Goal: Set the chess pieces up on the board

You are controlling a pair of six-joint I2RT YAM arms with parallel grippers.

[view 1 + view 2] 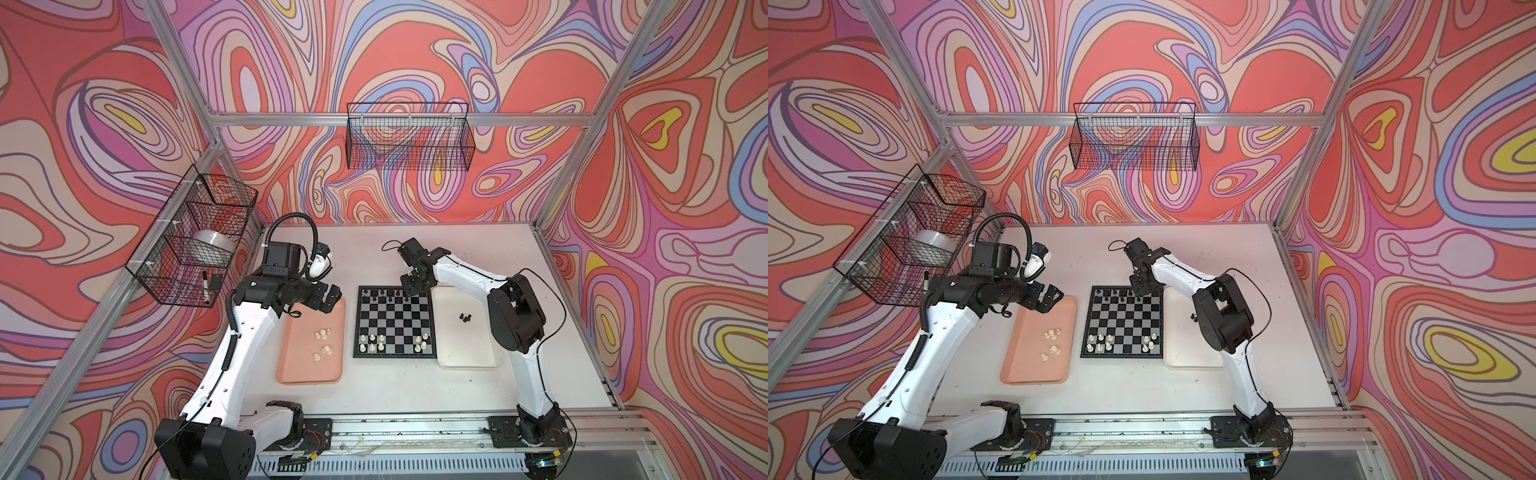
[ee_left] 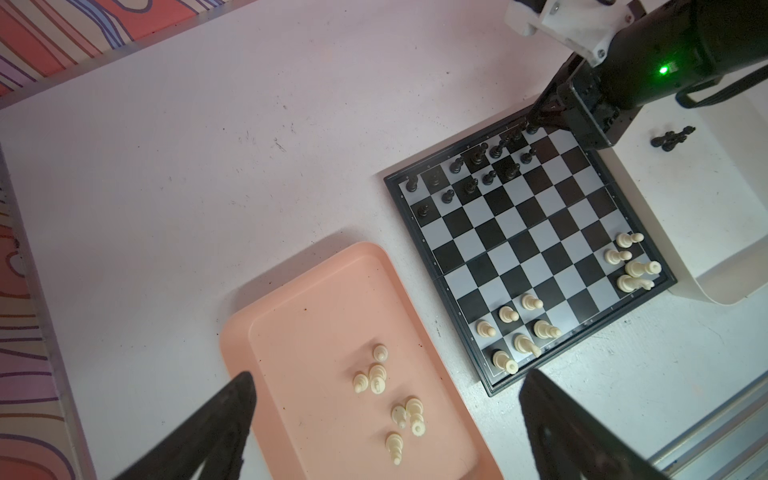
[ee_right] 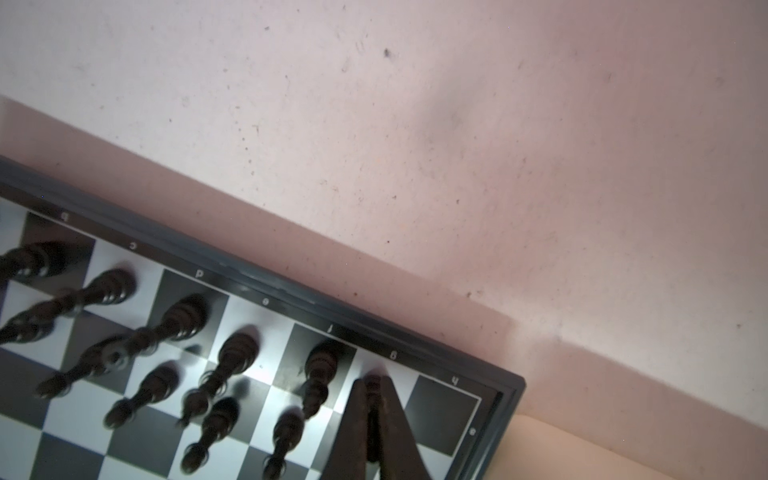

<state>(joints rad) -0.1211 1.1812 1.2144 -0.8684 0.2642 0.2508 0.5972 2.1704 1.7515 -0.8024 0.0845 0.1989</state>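
The board [image 1: 395, 324] [image 2: 519, 245] lies mid-table between two trays. Several black chess pieces [image 1: 382, 294] [image 2: 478, 158] stand on its two far rows, and several cream ones [image 1: 372, 345] [image 2: 509, 313] on its two near rows. My right gripper [image 1: 409, 291] [image 3: 373, 384] points down at the board's far right corner. It is shut on a black chess piece [image 3: 372, 379] that stands on a light back-row square. My left gripper [image 1: 332, 299] [image 2: 386, 374] hovers open above the far end of the pink tray [image 1: 299, 365], holding nothing. Several cream pieces [image 1: 323, 333] [image 2: 376, 376] lie on that tray.
A white tray [image 1: 465, 349] right of the board holds a few black pieces [image 1: 465, 318] [image 2: 671, 139]. Wire baskets hang on the left wall [image 1: 195, 237] and back wall [image 1: 409, 137]. An aluminium rail [image 1: 415, 428] runs along the table's front edge.
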